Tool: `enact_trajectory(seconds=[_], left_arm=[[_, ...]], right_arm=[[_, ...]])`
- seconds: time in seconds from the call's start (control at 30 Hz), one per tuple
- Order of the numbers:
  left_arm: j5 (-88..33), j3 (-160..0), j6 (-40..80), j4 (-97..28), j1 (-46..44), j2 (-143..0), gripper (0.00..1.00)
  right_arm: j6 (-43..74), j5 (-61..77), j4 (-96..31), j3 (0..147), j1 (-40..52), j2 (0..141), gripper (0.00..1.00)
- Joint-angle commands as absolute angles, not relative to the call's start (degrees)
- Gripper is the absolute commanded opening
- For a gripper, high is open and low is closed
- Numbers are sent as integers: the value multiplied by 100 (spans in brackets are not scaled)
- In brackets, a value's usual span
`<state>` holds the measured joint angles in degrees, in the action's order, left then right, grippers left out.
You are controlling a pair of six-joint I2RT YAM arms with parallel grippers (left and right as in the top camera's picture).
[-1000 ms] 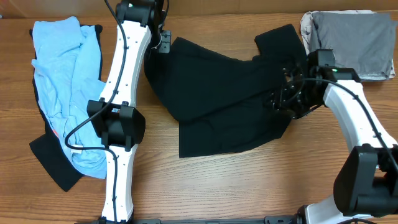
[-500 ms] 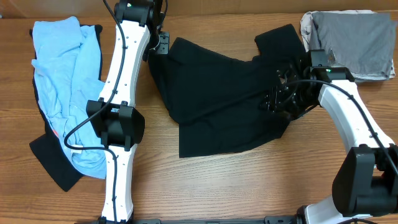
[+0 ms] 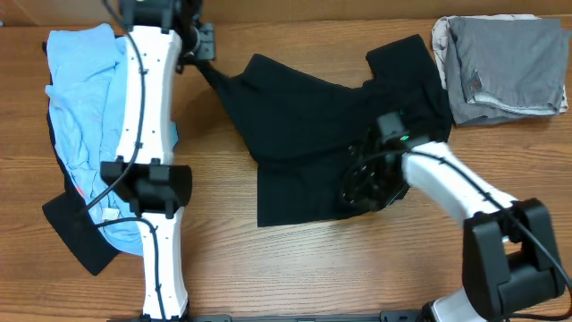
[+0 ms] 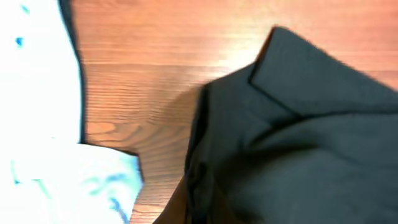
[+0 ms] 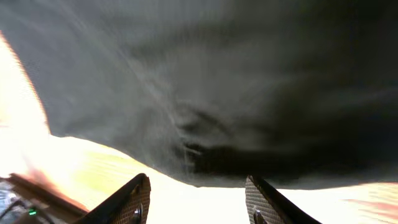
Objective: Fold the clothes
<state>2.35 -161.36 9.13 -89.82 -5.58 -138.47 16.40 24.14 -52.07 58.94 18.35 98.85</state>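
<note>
Both arms have swung leftward: the left gripper (image 3: 198, 54), pinched shut on a corner of the black T-shirt (image 3: 304, 116), stretches it toward the light blue garment (image 3: 85, 98). Mid-table, the right gripper (image 3: 362, 185) hovers over the shirt's lower right edge, fingers apart.

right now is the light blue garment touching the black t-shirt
Apart: left wrist view shows bare wood between light blue garment and black T-shirt.
</note>
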Motion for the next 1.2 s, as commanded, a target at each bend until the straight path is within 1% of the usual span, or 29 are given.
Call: enact_trajectory(seconds=[0.0,0.13,0.23,0.37,0.6,0.77,0.9,1.0,1.07,1.17], left_arm=[[207,-16298,1035,-9002,-438,-13541,4],[211,-16298,1039,-9050,-207,-13541,4],[272,-16295,1111,-9065,-1,-13541,4],[357,-16291,1251,-9139,316,-13541,4],[305,-16162,1483,-9682,532,-13581,4],[89,-15401,1553,-9666,353,-13590,4],[102,-14650,1573,-9382,207,-13607,4],[95,-14208,1658,-9096,143,-13607,4],[43,-14066,1695,-8967,115,-13607,4],[-30,-14064,1695,-8888,95,-13607,4]], right_arm=[[2495,1879,-5039,5653,2141,9800,52],[3052,1380,-4762,5315,2276,9835,51],[3179,1310,-4589,5105,2189,9915,46],[3179,1288,-4499,5081,1890,10136,46],[2928,1286,-4115,5181,751,10269,45],[2467,1288,-3645,5485,-19,10274,43],[2217,1284,-3371,5800,-327,10274,42],[2001,1313,-3544,6167,-388,10272,42],[1826,1387,-3972,6552,-375,10259,42],[1614,1396,-4685,7185,-191,10095,46]])
